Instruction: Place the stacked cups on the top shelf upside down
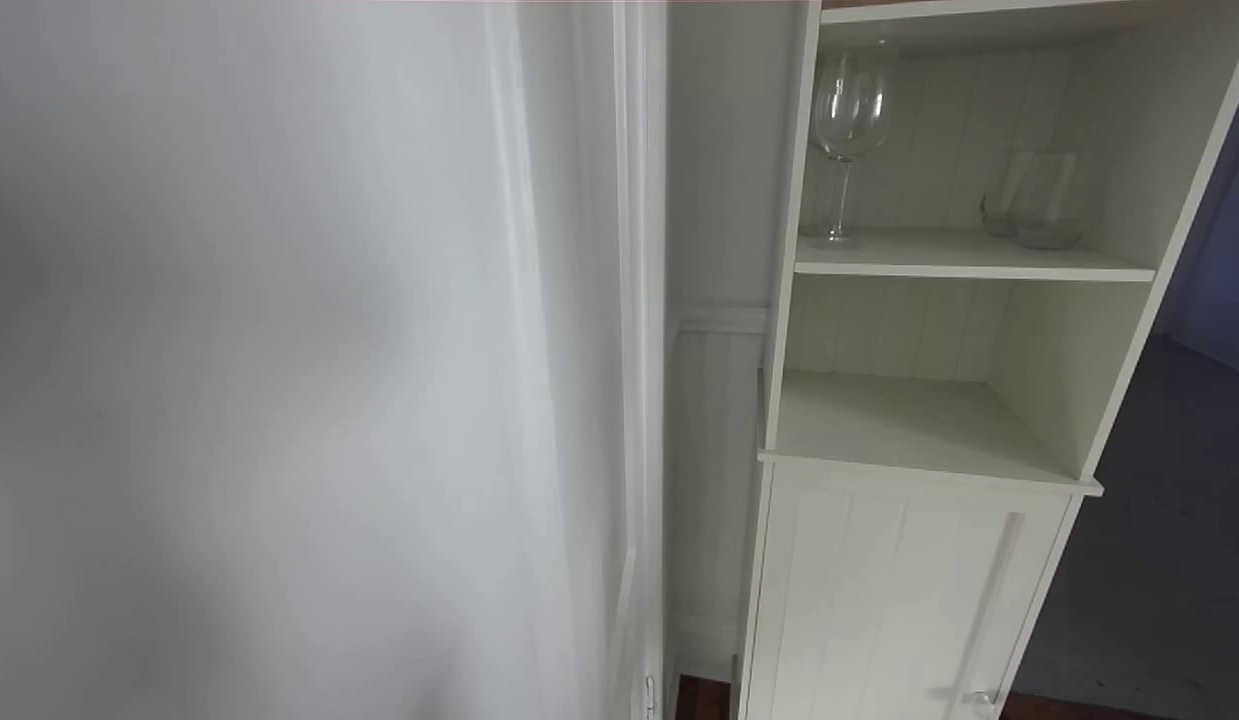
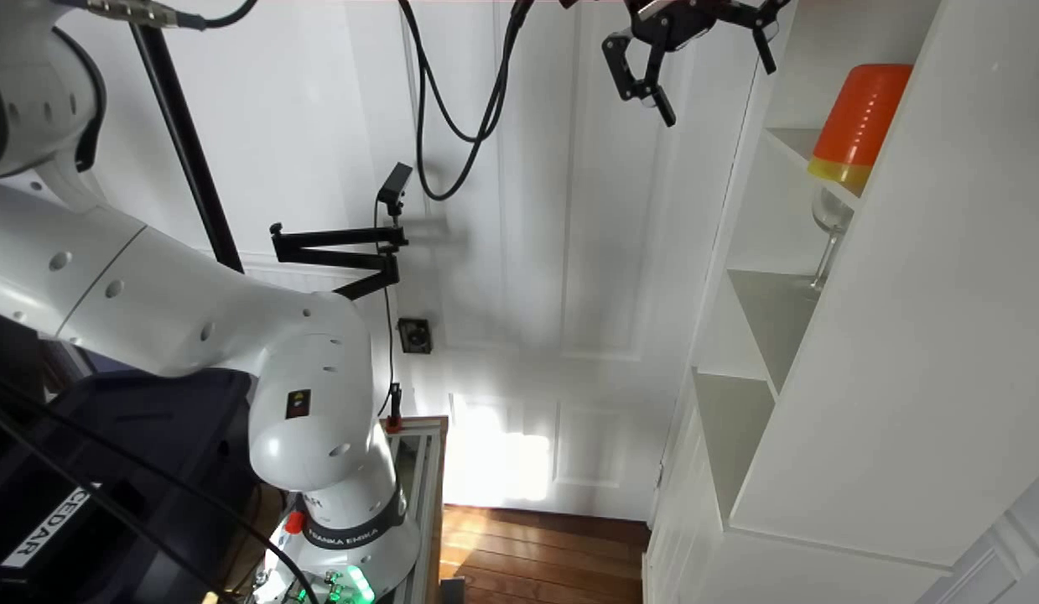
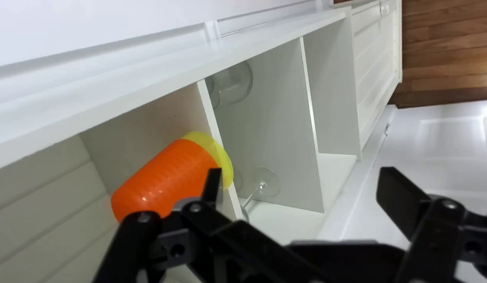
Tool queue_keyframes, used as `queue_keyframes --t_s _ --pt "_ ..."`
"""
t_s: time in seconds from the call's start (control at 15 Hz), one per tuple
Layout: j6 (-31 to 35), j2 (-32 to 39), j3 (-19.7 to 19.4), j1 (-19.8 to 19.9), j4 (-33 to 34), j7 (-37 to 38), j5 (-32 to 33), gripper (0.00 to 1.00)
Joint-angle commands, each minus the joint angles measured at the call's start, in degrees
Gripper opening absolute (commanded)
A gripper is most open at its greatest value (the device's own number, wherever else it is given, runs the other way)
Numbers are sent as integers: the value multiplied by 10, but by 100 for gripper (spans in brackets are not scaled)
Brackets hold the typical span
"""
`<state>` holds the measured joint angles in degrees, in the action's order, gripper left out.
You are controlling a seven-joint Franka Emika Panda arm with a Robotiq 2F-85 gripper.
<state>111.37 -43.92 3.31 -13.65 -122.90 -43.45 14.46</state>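
Cups [image 2: 863, 117] stand upside down on the top shelf [image 2: 794, 139], right. Placing looks done; the tool [image 2: 720, 96], spread wide, empty, should withdraw.

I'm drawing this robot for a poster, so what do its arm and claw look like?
The glossy white, rounded arm bears a small dark rectangular label with a yellowish mark and, lower down, a black band lettered "FRANKA EMIKA". The black, angular, two-fingered claw has jointed links and blocky fingertips. Looped black cables hang near it.
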Motion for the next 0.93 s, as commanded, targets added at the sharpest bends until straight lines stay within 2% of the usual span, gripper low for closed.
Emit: queue_keyframes --t_s 0.0,0.33,0.53,0.87 --pt "26 -31 -5 3 -19 82 -31 100" --pt "98 -54 -5 10 -44 202 -25 100" --pt "131 -62 -10 5 -63 221 -29 100" --pt "115 -46 -10 5 -53 224 -26 100"
